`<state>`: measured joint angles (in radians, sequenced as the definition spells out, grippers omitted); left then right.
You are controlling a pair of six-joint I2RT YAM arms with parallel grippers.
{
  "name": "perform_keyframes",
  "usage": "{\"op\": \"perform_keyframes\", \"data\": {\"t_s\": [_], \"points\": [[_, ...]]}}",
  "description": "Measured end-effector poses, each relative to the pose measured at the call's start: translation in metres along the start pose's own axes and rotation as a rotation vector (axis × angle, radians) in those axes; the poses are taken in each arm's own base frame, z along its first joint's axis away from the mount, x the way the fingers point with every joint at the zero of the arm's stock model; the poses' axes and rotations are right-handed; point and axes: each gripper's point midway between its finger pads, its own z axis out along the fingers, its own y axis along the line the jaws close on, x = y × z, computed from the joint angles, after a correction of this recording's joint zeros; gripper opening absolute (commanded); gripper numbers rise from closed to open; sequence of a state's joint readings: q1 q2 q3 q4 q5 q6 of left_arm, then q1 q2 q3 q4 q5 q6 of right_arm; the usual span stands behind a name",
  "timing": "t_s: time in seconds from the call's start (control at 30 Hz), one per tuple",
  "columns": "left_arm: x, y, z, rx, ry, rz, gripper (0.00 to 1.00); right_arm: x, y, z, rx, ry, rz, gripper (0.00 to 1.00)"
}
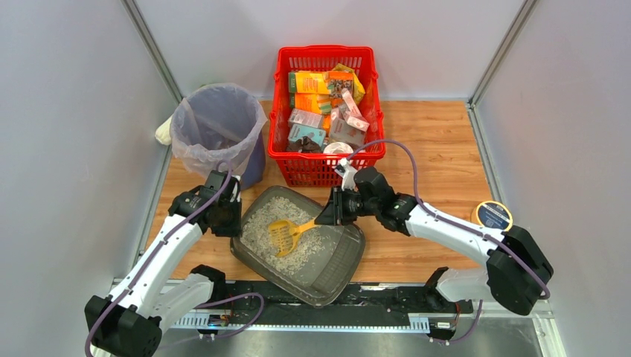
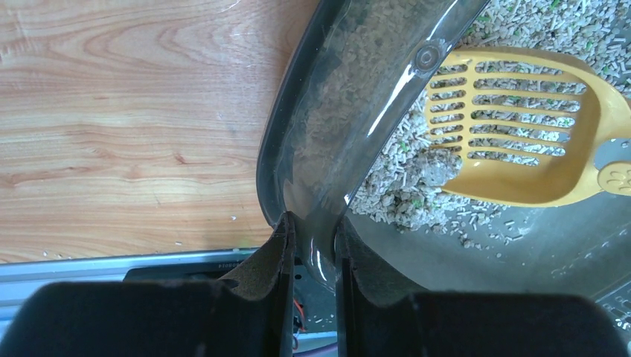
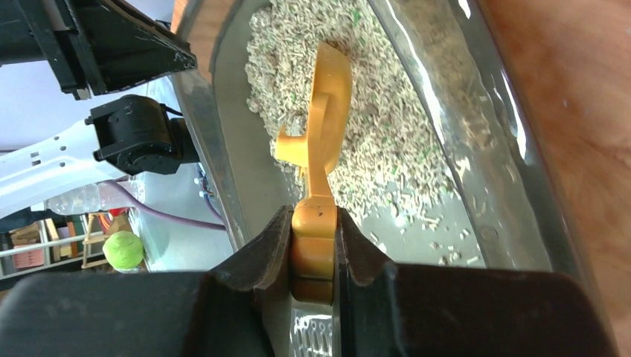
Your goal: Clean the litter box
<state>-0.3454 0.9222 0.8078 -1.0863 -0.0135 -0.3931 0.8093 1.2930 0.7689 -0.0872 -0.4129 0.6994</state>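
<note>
The litter box point(image 1: 338, 256) is a dark grey translucent tray with pale gravelly litter, lying slantwise at the near middle of the table. My left gripper point(image 1: 232, 223) is shut on its left rim point(image 2: 312, 186), one finger outside the wall and one inside. A yellow slotted scoop point(image 1: 283, 234) rests in the litter point(image 2: 521, 22) with its head point(image 2: 521, 134) among the pellets. My right gripper point(image 1: 327, 212) is shut on the scoop's handle point(image 3: 314, 238) over the box's right part. The scoop's head point(image 3: 327, 97) points toward the left arm.
A red mesh basket point(image 1: 327, 167) full of packets stands right behind the box. A round bag-lined bin point(image 1: 218, 130) stands at the back left, close to the left arm. A round yellow-rimmed tin point(image 1: 492, 216) sits on the right. Grey walls close in both sides.
</note>
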Motion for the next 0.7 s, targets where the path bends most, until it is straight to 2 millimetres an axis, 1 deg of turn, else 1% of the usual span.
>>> {"op": "perform_keyframes", "data": {"t_s": [0.2, 0.3, 0.43, 0.6, 0.7], "points": [[-0.002, -0.001, 0.0, 0.003, -0.006, 0.001, 0.0, 0.012, -0.007, -0.016, 0.023, 0.019, 0.05, 0.0], [-0.002, -0.001, 0.0, 0.005, -0.01, 0.001, 0.0, 0.018, -0.013, -0.019, 0.032, -0.003, 0.081, 0.0], [-0.002, -0.001, 0.0, 0.008, -0.018, -0.001, 0.0, 0.023, -0.022, -0.014, 0.033, -0.034, 0.135, 0.0], [-0.002, -0.001, 0.001, 0.011, -0.026, -0.004, 0.0, 0.028, -0.016, -0.003, -0.002, -0.079, 0.154, 0.0], [-0.002, -0.001, 0.0, 0.012, -0.029, -0.006, 0.0, 0.032, -0.022, 0.004, -0.013, -0.103, 0.193, 0.0]]}}
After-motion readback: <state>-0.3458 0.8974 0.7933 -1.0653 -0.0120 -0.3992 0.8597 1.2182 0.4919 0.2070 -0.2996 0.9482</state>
